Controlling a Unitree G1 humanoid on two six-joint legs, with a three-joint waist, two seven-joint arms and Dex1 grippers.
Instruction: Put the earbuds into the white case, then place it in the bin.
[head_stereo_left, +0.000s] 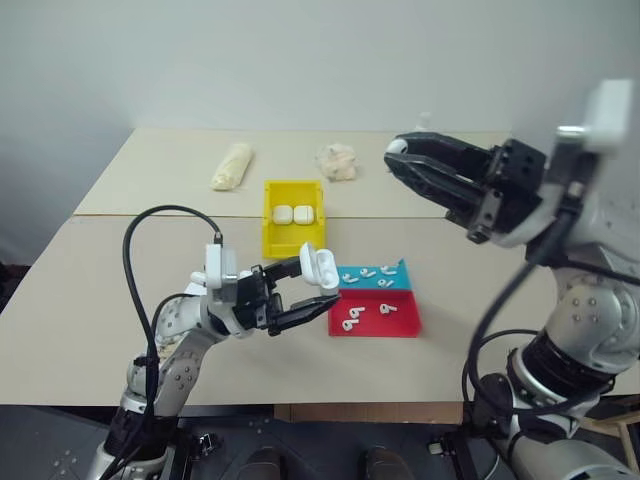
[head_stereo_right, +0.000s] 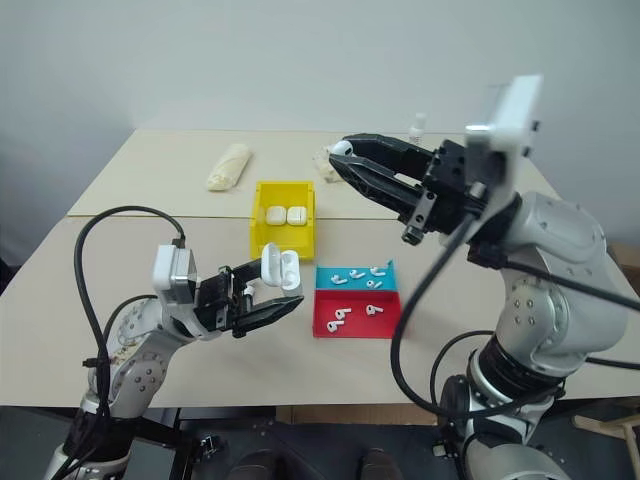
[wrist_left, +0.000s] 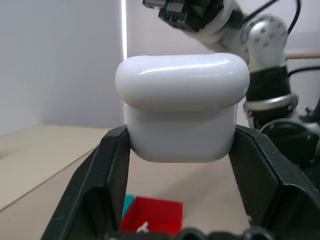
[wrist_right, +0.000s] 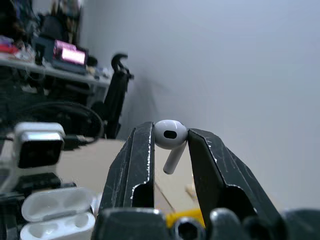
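Two hands raised: left hand (head_stereo_left: 308, 290) grips white case (head_stereo_left: 321, 266) (lid open).

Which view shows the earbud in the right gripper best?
The right wrist view: the earbud sits pinched between the right gripper fingertips, stem hanging down. In the head views it is just a small white dot at the gripper's tip.
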